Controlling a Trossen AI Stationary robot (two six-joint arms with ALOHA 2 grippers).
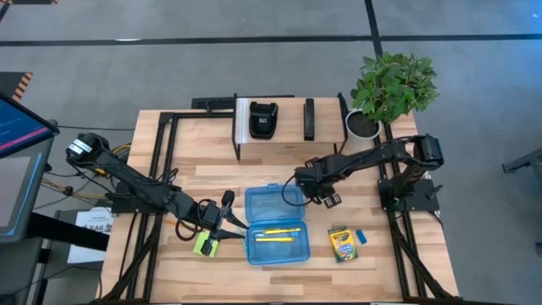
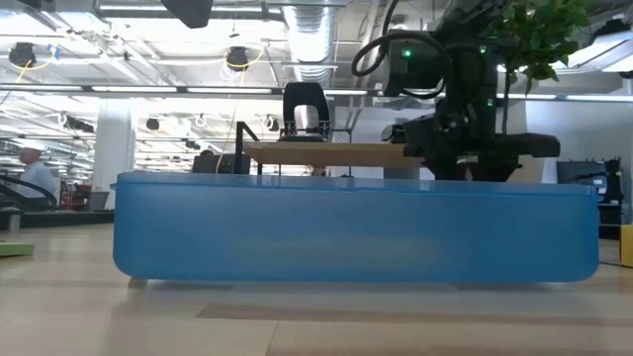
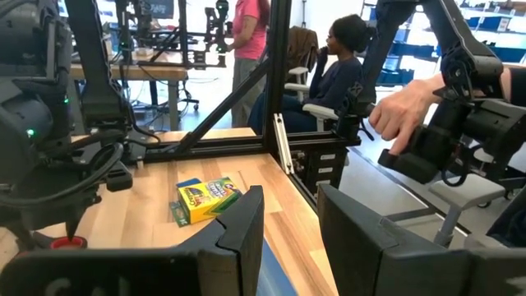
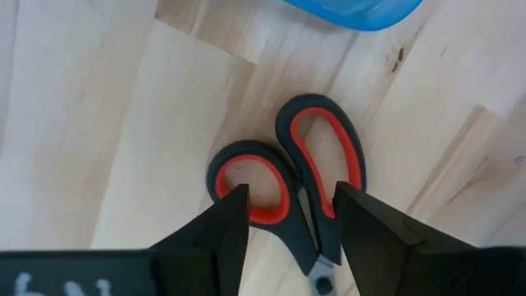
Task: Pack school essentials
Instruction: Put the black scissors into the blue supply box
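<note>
On my far left the left arm reaches in across the desk (image 1: 212,169), and its end effector (image 1: 222,222) sits just beside the left wall of the blue case (image 1: 276,225). I see its fingers (image 3: 238,234) parted with a clear gap and nothing between them. The lime-green sticky-note pad (image 1: 204,246) lies on the wood right below that end effector. Next over, the open case holds the yellow pencils (image 1: 274,235) lying flat inside. Above the case's right corner my right end effector (image 1: 325,195) points down at the desk; from the right wrist view its fingers (image 4: 220,233) are spread and straddle the handle loops of the red-handled scissors (image 4: 289,182), which lie flat on the wood and are not gripped. Further right, the yellow-green crayon box (image 1: 341,243) lies on the desk, with the tiny blue eraser (image 1: 362,237) just beside it.
</note>
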